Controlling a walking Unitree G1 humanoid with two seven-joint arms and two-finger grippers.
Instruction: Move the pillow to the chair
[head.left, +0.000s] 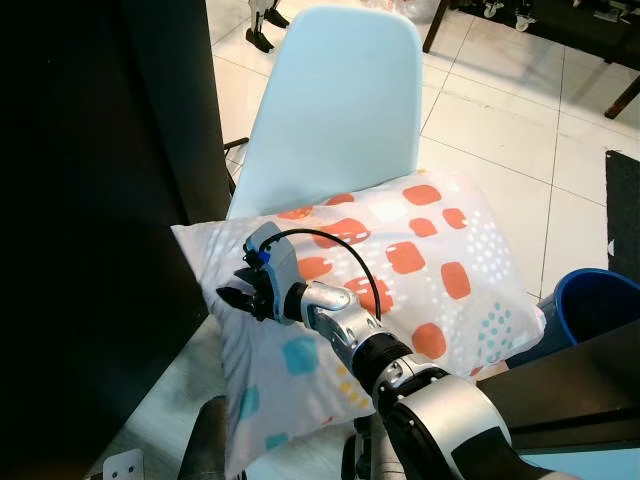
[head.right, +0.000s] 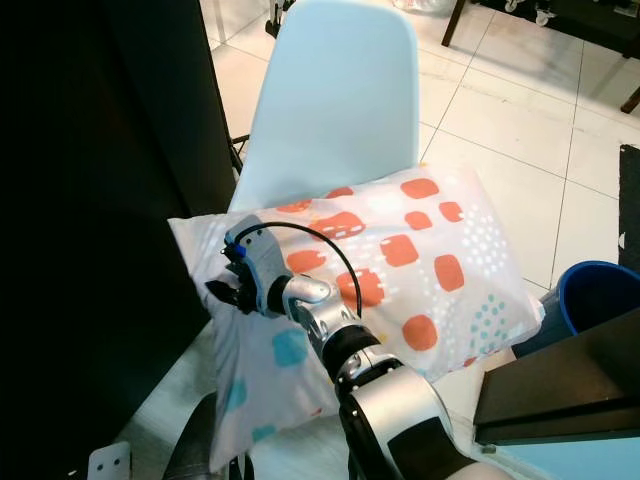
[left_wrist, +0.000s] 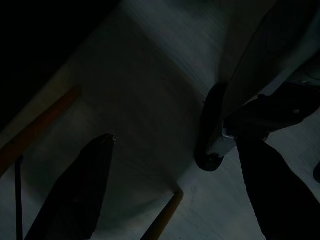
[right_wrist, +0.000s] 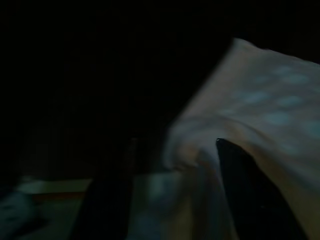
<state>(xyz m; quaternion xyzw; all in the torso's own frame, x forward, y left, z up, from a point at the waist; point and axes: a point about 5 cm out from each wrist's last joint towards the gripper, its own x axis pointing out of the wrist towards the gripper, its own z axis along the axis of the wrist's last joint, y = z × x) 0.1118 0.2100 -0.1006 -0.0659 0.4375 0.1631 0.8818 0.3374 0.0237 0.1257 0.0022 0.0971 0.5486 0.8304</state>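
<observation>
Reaching forward from the near edge, our right arm crosses leftward over the pillow (head.left: 400, 270), and our right gripper (head.left: 240, 297) sits at the pillow's near-left edge. In the right wrist view its fingers (right_wrist: 250, 200) stand either side of a fold of the cloth — open, not gripping it, as far as the dark lets us see. The pillow is white with orange and pale blue patches; it lies on the seat of the pale blue chair (head.left: 340, 100), its near-left corner hanging off the front edge. Our left gripper (left_wrist: 170, 195) hangs low over the floor, fingers wide apart with nothing between them. To the left stands a dark cabinet (head.left: 90, 200). To the right, near the pillow's corner, is a blue bin (head.left: 600, 305). Farther off — white floor tiles (head.left: 500, 120) and dark furniture legs.
</observation>
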